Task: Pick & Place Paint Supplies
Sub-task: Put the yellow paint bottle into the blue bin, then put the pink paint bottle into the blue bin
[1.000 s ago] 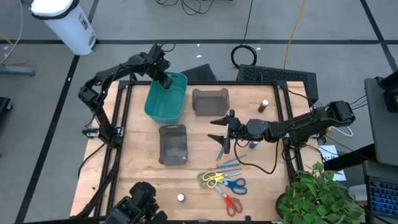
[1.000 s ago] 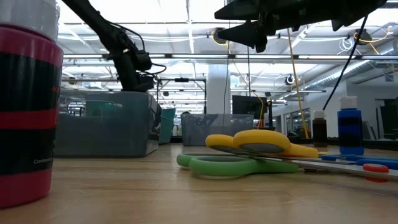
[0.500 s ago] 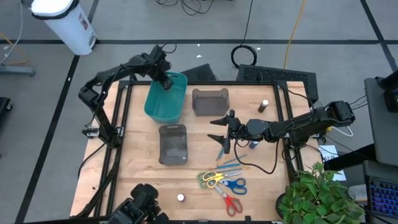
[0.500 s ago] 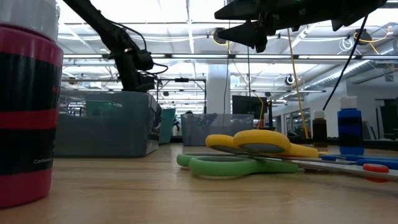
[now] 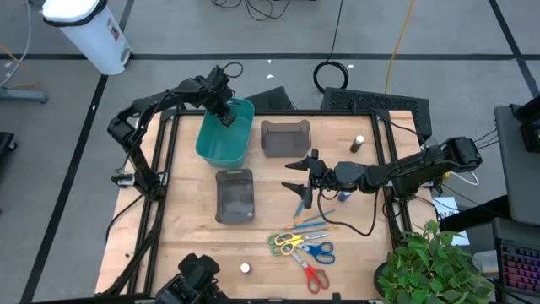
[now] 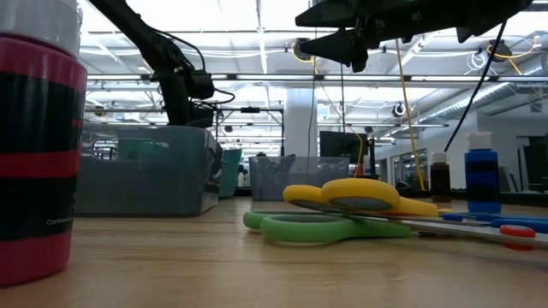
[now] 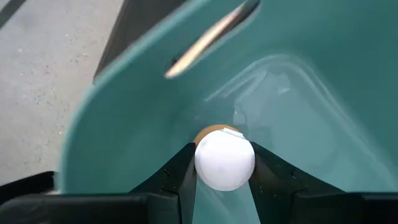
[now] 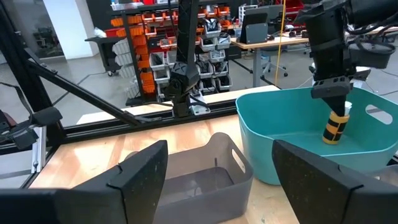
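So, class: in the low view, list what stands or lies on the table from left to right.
Red-and-black banded container → nearer grey bin → farther grey bin → green and yellow scissors → brown paint bottle → blue paint bottle.

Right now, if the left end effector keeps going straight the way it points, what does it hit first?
Probably the inside bottom of the teal bin. The left end effector points down into it, shut on a white-capped paint bottle, so the bottle would likely touch first. Depth unclear.
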`<state>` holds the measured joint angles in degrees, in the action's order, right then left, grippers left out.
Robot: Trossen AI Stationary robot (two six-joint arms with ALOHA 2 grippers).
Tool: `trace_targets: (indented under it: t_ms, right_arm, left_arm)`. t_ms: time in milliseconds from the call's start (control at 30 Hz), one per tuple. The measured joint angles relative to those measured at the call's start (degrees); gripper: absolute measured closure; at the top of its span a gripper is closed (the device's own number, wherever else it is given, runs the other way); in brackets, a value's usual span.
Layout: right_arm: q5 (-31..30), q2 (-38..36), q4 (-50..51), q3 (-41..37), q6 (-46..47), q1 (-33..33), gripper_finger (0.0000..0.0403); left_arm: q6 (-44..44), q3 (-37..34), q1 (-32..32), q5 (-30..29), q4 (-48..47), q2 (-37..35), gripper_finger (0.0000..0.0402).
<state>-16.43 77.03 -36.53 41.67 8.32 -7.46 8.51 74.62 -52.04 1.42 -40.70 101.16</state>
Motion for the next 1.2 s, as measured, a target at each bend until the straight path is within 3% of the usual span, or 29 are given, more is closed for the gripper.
trace_targets:
  t_ms: [400,800,1200]
  right_arm:
    - [0.0,0.0,0.0,0.0,0.0,0.0,0.0124]
    - [0.0,0.0,0.0,0.0,0.0,0.0,0.0124]
    - [0.0,0.0,0.1,0.0,0.0,0.0,0.0124]
  left_arm:
    - [0.3,-2.1,0.0,-2.1,0.8,-0.2,0.0230]
    - [0.4,-2.2,0.0,-2.5,-0.3,-0.9,0.0227]
    - [0.3,-2.3,0.3,-3.0,-1.5,-8.9,0.0227]
